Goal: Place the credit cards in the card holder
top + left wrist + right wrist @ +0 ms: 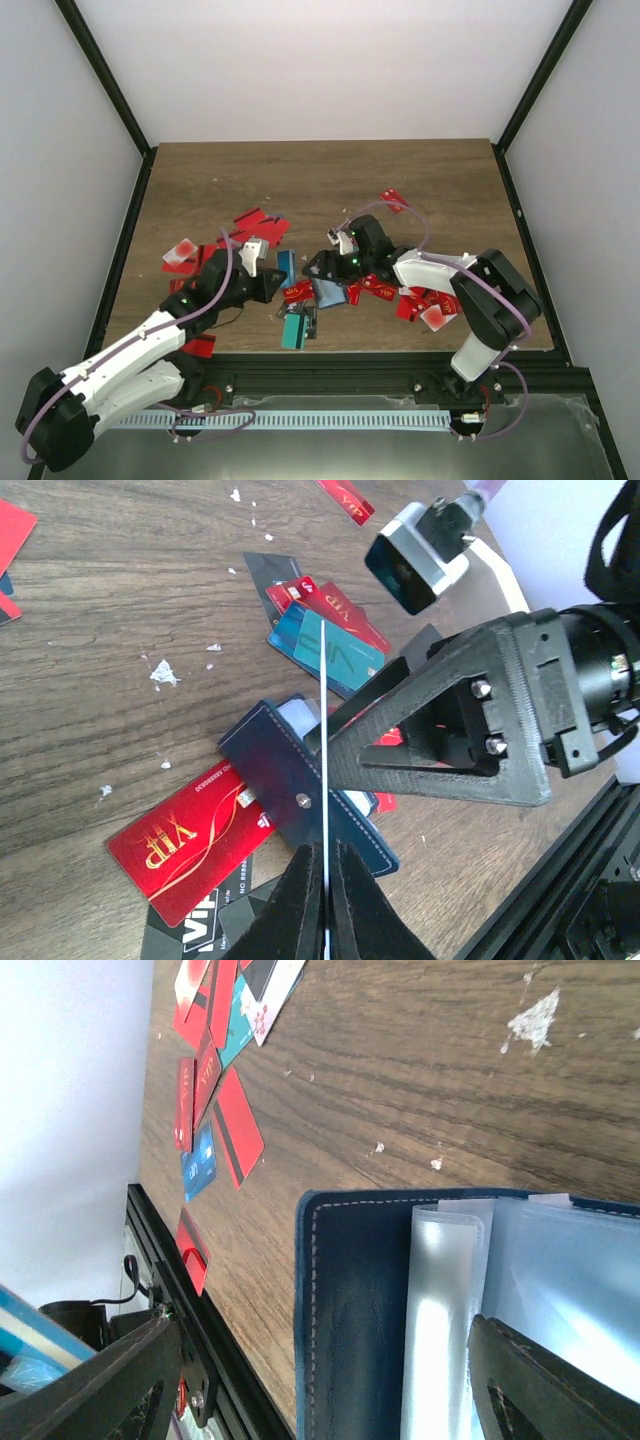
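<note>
The card holder is a navy stitched case lying open on the wood, with clear sleeves showing in the right wrist view. In the left wrist view it lies just beyond my left gripper's fingertips. That gripper is shut on a thin credit card, seen edge-on and upright over the holder. My right gripper is open at the holder, with one finger past its edge. The other shows in front of the sleeves. Red credit cards lie scattered, and a red VIP card lies beside the holder.
Teal cards lie near the front edge. Whitish-clear cards lie at the left and right. A lone red card lies farther back. The black front rail runs close in front of the holder. The right arm's finger crowds the held card.
</note>
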Controlling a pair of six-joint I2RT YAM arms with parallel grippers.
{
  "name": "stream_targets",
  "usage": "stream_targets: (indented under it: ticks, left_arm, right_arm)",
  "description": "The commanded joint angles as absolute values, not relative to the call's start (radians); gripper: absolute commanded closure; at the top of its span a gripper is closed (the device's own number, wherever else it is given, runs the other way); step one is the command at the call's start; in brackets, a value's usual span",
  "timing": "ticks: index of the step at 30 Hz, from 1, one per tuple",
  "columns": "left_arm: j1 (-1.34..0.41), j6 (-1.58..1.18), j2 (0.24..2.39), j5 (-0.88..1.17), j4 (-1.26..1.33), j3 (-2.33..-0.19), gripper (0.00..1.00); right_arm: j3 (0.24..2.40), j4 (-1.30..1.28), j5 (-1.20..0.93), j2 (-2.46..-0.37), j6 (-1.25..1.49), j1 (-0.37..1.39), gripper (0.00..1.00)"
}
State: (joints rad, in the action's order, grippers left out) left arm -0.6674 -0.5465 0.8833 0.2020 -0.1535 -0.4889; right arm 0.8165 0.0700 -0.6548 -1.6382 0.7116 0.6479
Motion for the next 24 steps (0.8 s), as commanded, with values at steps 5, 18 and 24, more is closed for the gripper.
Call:
stream_targets:
  ticks: [5, 18, 24]
  left_arm:
    - [-0.664, -0.553, 0.854, 0.184, -0.176, -0.447, 0.96]
    - [-0.662, -0.737, 0.853, 0.105, -0.203, -0.335, 0.96]
    - [-0.663, -0.755, 0.858, 0.106, -0.181, -0.289, 0.96]
  right_arm:
    - [0.890, 0.140, -0.739, -1.706, 0.757, 0.696, 0.20]
    - [0.934, 0.203, -0.741, -1.765, 0.815, 0.796, 0.20]
    - [0.911, 0.237, -0.738, -1.767, 0.838, 0.825, 0.21]
